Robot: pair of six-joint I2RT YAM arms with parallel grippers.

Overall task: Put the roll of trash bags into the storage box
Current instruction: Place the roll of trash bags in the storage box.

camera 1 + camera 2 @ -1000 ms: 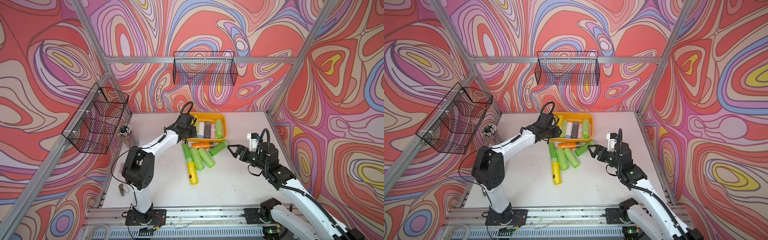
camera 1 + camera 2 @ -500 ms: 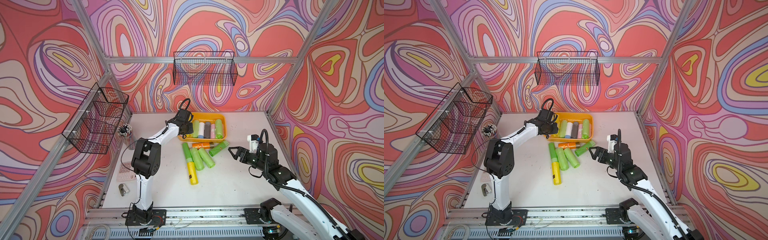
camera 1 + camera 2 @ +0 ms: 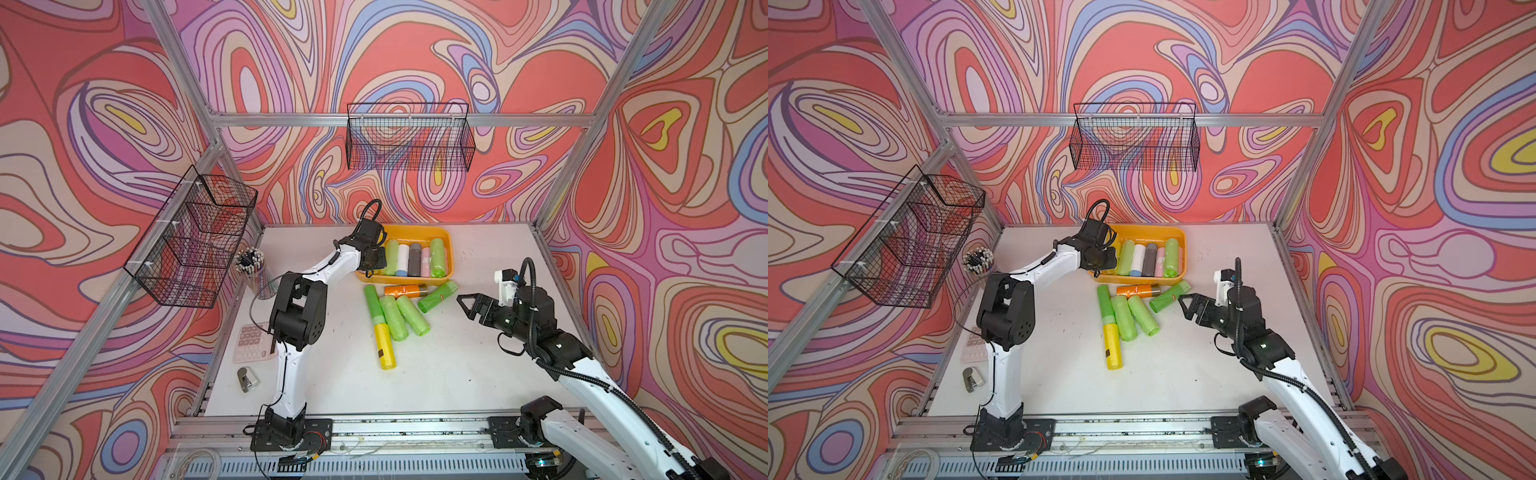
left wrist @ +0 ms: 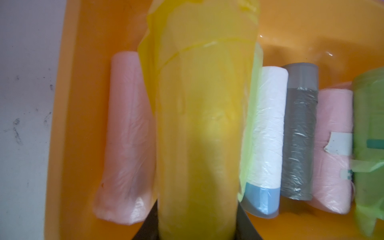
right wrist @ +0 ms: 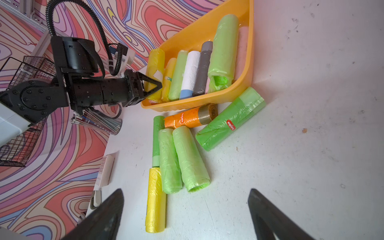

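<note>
Nearest me, my right pincer [image 3: 467, 304] hangs over the table [image 3: 457, 374], jaws wide apart with nothing between them. Its tips point toward the labelled green roll [image 5: 230, 119] and are clear of it. On my near left lie a metal piece [image 3: 246, 379] and, just beyond it, a calculator [image 3: 253, 343].

In mid-table are the loose rolls. The loose yellow roll [image 5: 155, 199] is closest to me, end to end with a thin green roll [image 5: 156, 141]. Beside those, two fat green rolls [image 5: 169, 160] lie touching each other. Past them the orange roll [image 5: 187, 118] lies crosswise, just in front of the box [image 3: 419, 227]. The labelled green roll lies at an angle, with its far end by the box's near right corner.

The box sits at the back middle of the table. Its rolls lie side by side. From my left they are a left pink roll [image 4: 126, 135], a boxed yellow roll, a pale green roll [image 5: 178, 74], a white roll [image 4: 268, 128] with a blue end, a grey roll [image 4: 299, 135], a middle pink roll [image 4: 332, 155], a boxed green roll [image 4: 369, 166] and a right pink roll.

My left pincer [image 5: 155, 88] reaches over the box's left end, clamped on one end of the held roll [image 4: 203, 124]. That roll is yellow, and it lies along the same line as the boxed ones, above the gap between the left pink roll and the white roll. It hides most of the pale green roll. I cannot tell whether it rests on them.

A pen cup [image 3: 251, 266] stands at the far left. Wire baskets [image 3: 195, 237] hang on the left and back walls.
</note>
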